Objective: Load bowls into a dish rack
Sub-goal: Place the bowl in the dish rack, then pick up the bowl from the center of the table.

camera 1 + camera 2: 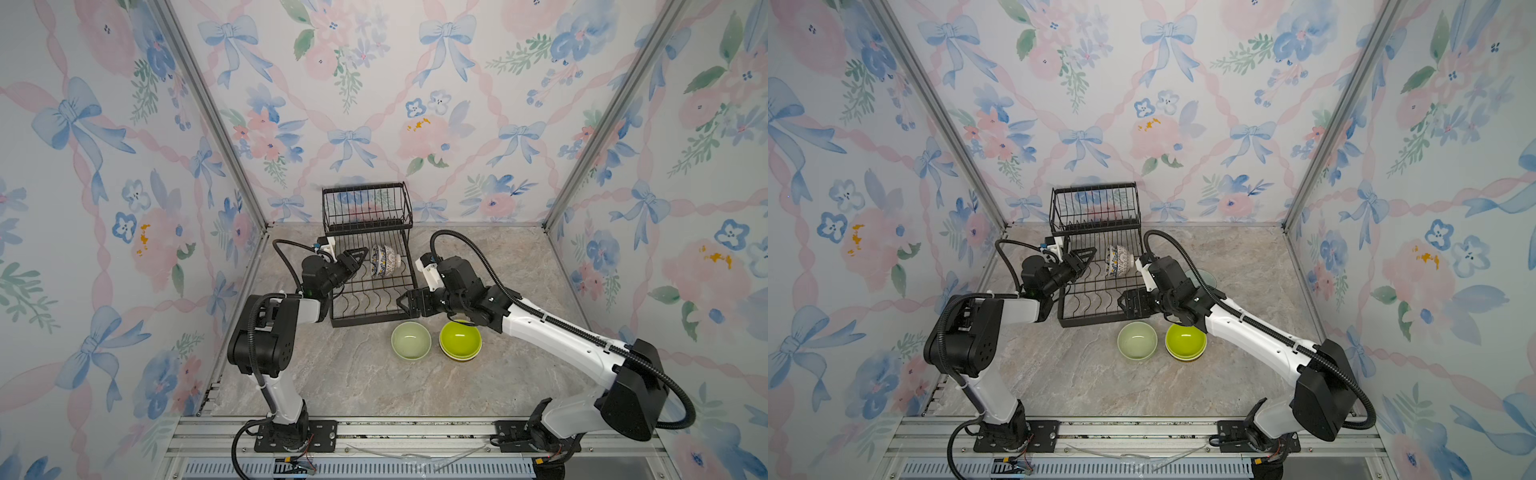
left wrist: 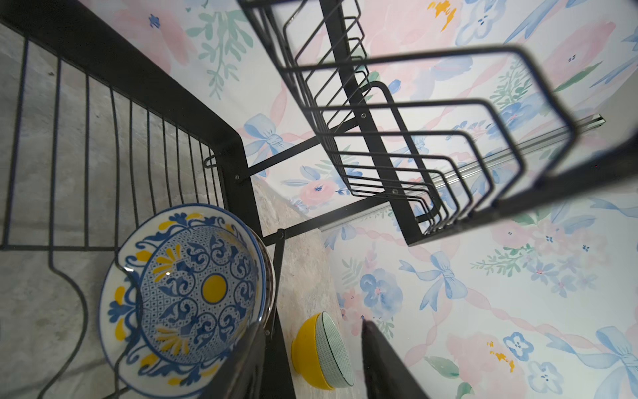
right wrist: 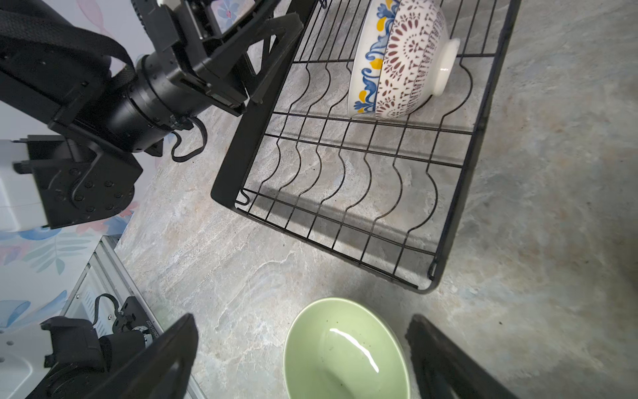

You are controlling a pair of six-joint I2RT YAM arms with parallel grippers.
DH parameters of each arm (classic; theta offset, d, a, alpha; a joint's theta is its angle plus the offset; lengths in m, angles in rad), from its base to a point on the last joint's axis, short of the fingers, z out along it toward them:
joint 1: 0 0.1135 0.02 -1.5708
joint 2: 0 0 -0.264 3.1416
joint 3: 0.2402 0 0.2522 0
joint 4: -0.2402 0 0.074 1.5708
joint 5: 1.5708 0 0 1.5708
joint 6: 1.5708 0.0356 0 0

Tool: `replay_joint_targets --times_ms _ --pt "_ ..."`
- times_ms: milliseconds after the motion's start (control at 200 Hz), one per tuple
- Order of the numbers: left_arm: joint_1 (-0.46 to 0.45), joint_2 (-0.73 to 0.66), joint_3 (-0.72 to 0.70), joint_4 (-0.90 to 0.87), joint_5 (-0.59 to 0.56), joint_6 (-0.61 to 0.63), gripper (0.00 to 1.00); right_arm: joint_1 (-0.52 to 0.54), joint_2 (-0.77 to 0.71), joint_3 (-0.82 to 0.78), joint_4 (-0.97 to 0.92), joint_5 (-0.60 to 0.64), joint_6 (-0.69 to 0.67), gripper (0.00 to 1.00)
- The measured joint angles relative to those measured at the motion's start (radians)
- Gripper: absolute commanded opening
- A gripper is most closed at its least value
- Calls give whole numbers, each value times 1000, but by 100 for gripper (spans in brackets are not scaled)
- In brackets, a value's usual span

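A white ceramic bowl patterned blue and yellow (image 1: 382, 261) stands on edge in the lower tray of the black wire dish rack (image 1: 365, 322). The left jaws are parted at its rim, gripping nothing. The right jaws hang wide over the pale green bowl (image 1: 410, 340) on the desk (image 1: 374, 386). The lime green bowl (image 1: 460, 337) and the yellow bowl (image 2: 303, 349) are unloaded too, so loading seems barely begun.

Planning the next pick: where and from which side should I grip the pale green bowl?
Probably pinch the rim of the pale green bowl from above, one finger inside, one outside: it stands upright, mouth up, rim exposed. Take the side away from the lime green bowls beside it.
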Motion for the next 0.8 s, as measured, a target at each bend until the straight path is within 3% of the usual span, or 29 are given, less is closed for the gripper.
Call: replay_joint_targets --times_ms 195,410,590,800 --pt "-23 -155 -81 -88 -12 86 70 0 -24 -11 -12 20 -19 96" --pt "-64 -295 -115 -255 -47 195 97 18 -44 -33 -36 67 -47 96" --pt "-128 -471 -166 -454 -121 302 98 62 -23 -63 -70 119 -80 100" --pt "-149 -719 -233 -656 -220 378 98 141 71 -68 -116 216 -127 89"
